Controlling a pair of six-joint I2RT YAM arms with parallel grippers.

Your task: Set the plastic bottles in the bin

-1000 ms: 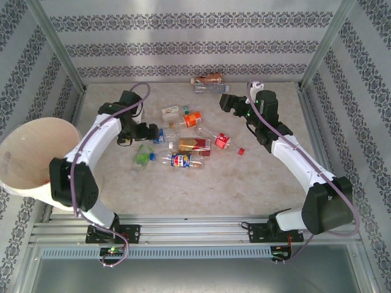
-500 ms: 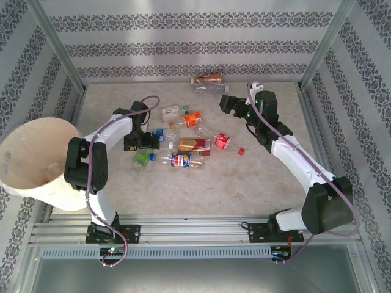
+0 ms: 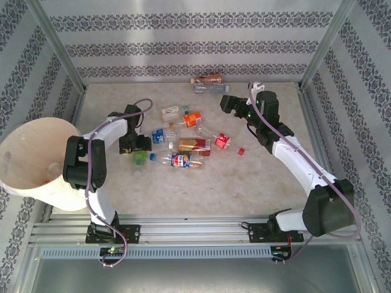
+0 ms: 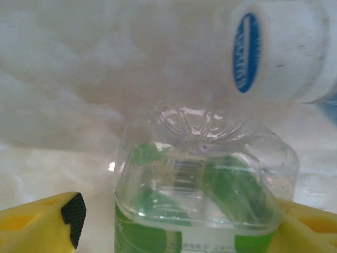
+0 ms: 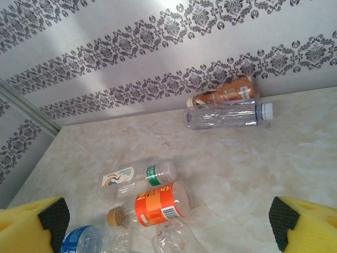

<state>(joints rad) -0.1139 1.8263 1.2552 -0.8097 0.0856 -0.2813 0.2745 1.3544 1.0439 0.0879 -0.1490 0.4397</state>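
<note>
Pick-up step: straddles green-label bottle point(image 4: 205, 174) near left edge of table point(image 3: 256, 183) with left gripper point(image 4: 179, 216) spread, one pad clear. Calls for firm pinch, then lift to bin point(image 3: 18, 140) at left edge. Leaves right gripper point(image 5: 168, 221) spread, empty.

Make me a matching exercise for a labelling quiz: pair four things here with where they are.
1. bin
2. brown bottle
3. green-label bottle
4. orange-label bottle

A. between the left end effector's fingers
B. next to the white-label bottle
C. against the back wall
D. at the scene's left edge

Pairs: 1-D, 2-C, 3-A, 4-B.
</note>
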